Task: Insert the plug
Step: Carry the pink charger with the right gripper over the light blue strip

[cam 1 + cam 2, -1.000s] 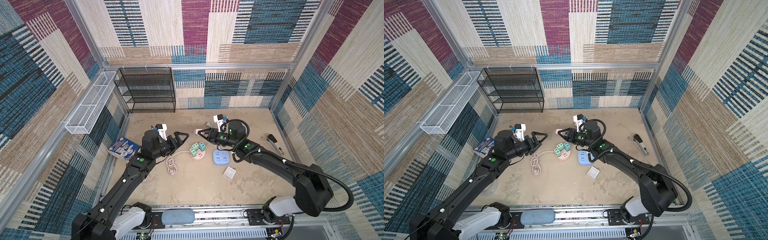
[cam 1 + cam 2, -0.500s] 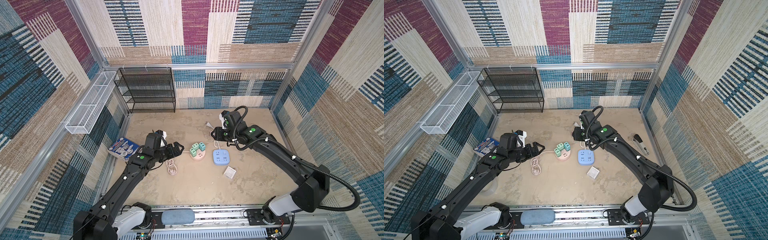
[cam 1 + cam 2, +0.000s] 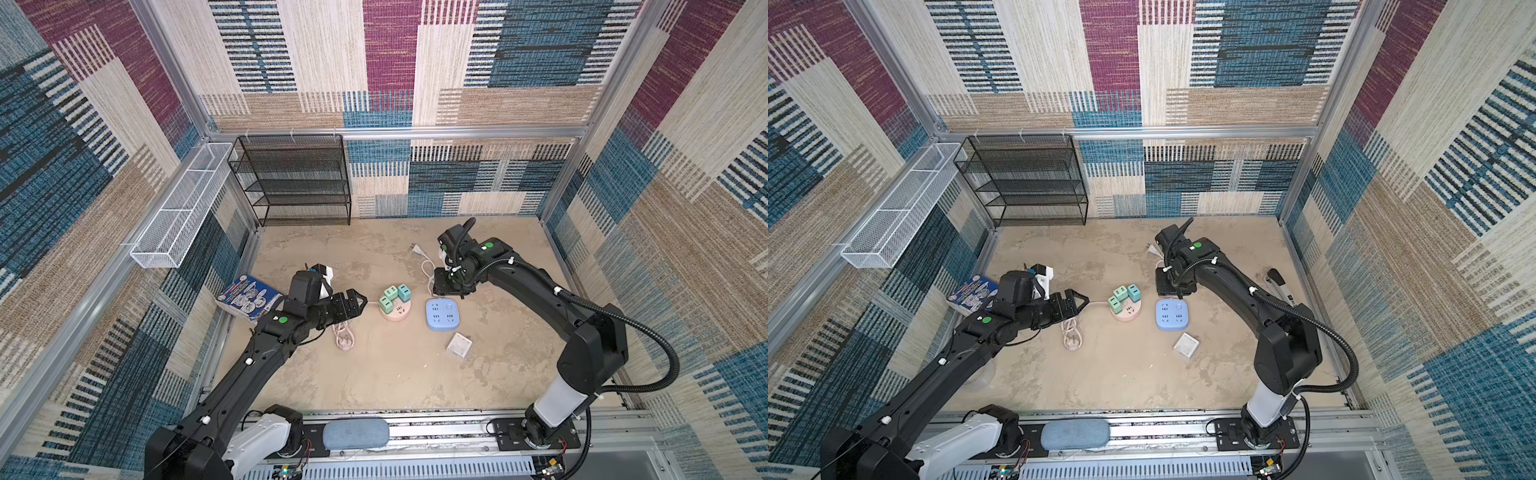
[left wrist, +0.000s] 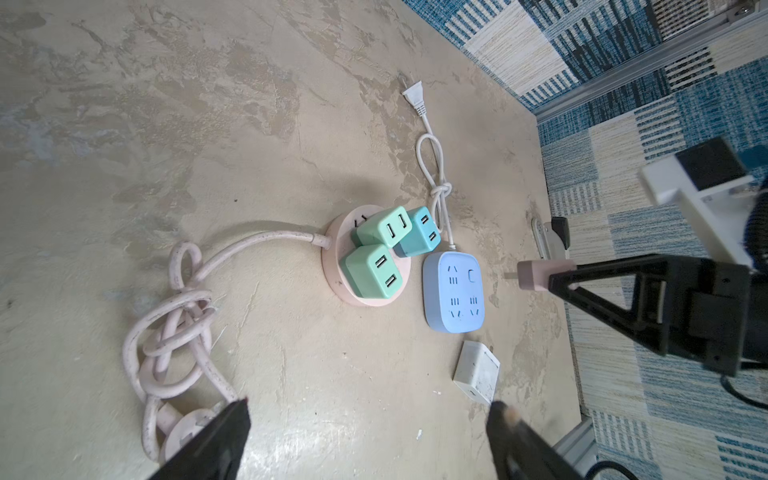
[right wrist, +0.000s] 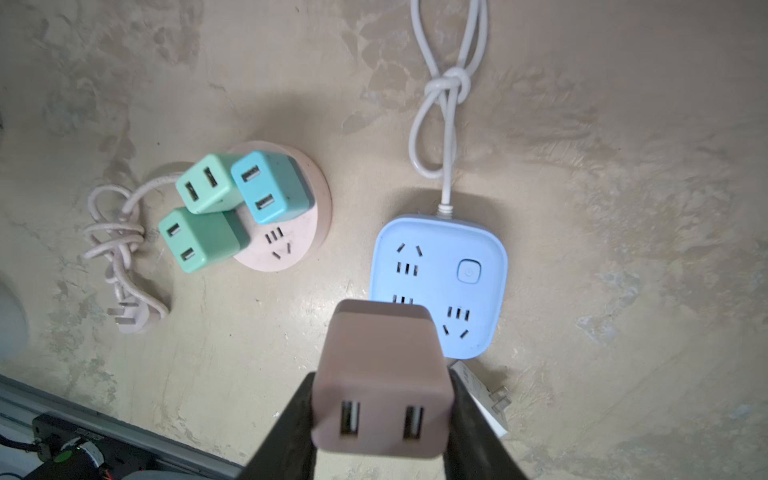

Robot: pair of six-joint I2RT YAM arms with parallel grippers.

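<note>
The counter (image 3: pixel 374 374) under me is mottled beige, boxed in by woven patchwork walls (image 3: pixel 415 62). A black mesh shelf (image 3: pixel 295 183) stands at the back and a white wire basket (image 3: pixel 183 208) hangs on the left wall.

My right end effector (image 5: pixel 382 386) is clamped on the dusty-pink plug (image 5: pixel 380 357), one finger pressed on each side of its body. My left end effector (image 4: pixel 370 409) has its fingers spread wide with nothing between them. It hovers above the knotted pink cable (image 4: pixel 174 324), just left of the round pink socket base (image 5: pixel 291 245), which carries three green and teal cubes (image 5: pixel 208 187).

The plug hangs above the blue power strip (image 5: pixel 440 282), apart from it and in no socket. In the left wrist view a metal prong juts from it towards that strip. A small white adapter (image 4: pixel 478 374) lies beside the strip.
</note>
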